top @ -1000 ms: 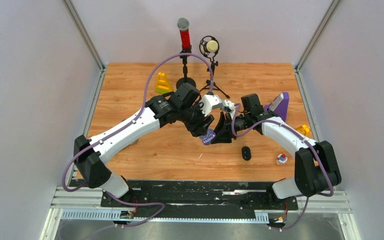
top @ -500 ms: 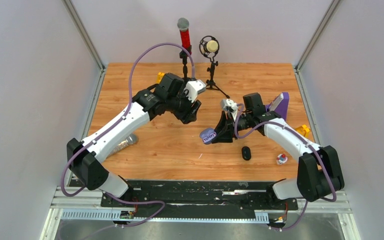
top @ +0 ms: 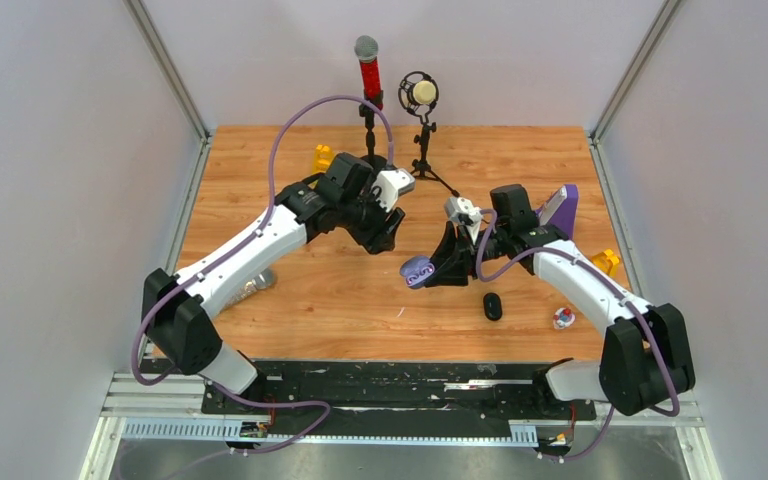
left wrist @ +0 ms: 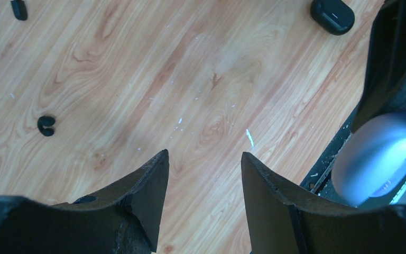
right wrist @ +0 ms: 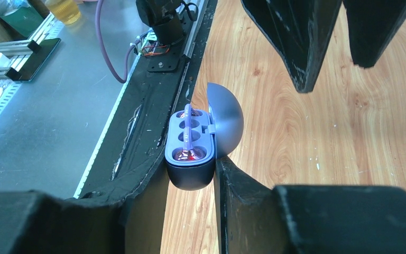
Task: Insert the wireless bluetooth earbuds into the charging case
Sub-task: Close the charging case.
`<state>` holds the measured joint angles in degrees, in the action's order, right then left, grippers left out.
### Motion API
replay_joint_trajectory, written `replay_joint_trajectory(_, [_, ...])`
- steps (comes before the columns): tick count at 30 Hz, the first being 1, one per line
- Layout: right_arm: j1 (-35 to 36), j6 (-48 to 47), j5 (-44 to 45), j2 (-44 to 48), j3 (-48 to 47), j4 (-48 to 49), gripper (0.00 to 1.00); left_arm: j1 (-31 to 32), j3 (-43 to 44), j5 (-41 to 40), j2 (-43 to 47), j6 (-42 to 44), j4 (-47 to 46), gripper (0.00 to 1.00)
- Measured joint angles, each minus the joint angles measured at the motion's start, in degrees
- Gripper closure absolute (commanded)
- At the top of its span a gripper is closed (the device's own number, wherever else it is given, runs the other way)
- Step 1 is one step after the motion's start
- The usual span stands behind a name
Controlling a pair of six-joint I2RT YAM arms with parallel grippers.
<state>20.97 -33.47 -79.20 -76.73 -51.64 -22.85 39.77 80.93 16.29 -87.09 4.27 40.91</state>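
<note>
Right wrist view: the right gripper (right wrist: 182, 185) clamps the purple charging case (right wrist: 193, 172) by its sides, with the lid (right wrist: 227, 121) swung open so the wells face up for loading. The case's long axis runs in line with the fingers, away from the wrist. Something shiny seems seated in the nearest well. The left gripper (left wrist: 203, 159) hangs over the table (left wrist: 217, 79), jaws apart and empty, with a black earbud (left wrist: 46, 125) lying well off to one side.
</note>
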Motion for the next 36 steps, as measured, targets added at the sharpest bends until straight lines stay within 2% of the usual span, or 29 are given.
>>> replay_joint_trajectory(9, [0.02,0.22,-0.44,0.83,0.13,0.26,0.99,0.44,0.02,2.29,-1.75,-0.04,0.42,0.39])
replay_joint_trajectory(20, [0.39,1.16,-0.48,-0.02,0.26,1.31,1.00,7.06,1.62,1.75,-4.02,0.68,1.75,0.40])
replay_joint_trajectory(36, [0.35,4.20,0.26,-4.83,0.24,3.26,1.00,8.17,2.19,0.72,-3.61,1.33,4.22,0.40])
